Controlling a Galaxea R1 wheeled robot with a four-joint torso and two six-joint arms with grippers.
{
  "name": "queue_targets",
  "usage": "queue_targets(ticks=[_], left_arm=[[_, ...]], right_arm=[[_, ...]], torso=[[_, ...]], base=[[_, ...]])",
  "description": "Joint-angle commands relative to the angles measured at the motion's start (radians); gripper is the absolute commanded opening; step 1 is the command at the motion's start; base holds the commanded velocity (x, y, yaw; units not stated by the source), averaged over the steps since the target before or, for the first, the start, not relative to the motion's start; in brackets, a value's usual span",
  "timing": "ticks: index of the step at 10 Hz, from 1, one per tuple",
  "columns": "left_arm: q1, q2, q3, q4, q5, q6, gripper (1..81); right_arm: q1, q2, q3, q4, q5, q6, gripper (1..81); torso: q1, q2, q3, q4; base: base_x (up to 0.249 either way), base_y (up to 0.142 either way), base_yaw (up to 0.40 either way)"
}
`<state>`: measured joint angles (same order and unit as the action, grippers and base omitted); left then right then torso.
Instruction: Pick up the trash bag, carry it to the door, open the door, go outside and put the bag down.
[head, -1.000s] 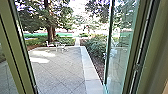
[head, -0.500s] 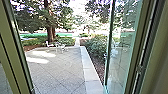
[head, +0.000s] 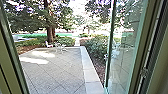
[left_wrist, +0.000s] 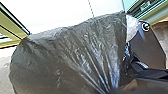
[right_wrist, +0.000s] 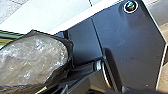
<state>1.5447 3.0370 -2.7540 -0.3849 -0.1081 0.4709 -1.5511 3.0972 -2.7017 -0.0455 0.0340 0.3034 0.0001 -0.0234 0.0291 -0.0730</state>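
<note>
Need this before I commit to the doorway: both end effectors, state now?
Left end effector: can't tell; trash bag close by, folds drawn together, possibly held.
Right end effector: can't tell; bag close there too.

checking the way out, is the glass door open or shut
Open: the glass door stands angled on the head view's right, and the paved yard shows through the gap beside it.
</note>
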Motion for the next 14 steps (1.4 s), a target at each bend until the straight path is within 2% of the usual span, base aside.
queue_targets(ticks=[1,14], left_arm=[[-0.059,0.000,0.001,0.011,0.050,0.005,1.0],[-0.057,0.000,0.001,0.011,0.050,0.005,1.0]], right_arm=[[0.059,0.011,0.010,-0.004,-0.046,-0.001,81.1],[0.058,0.011,0.008,-0.002,-0.046,-0.001,81.1]], torso=[[0.000,0.000,0.000,0.000],[0.000,-0.001,0.000,0.000]], base=[[0.100,0.000,0.000],[0.112,0.000,0.000]])
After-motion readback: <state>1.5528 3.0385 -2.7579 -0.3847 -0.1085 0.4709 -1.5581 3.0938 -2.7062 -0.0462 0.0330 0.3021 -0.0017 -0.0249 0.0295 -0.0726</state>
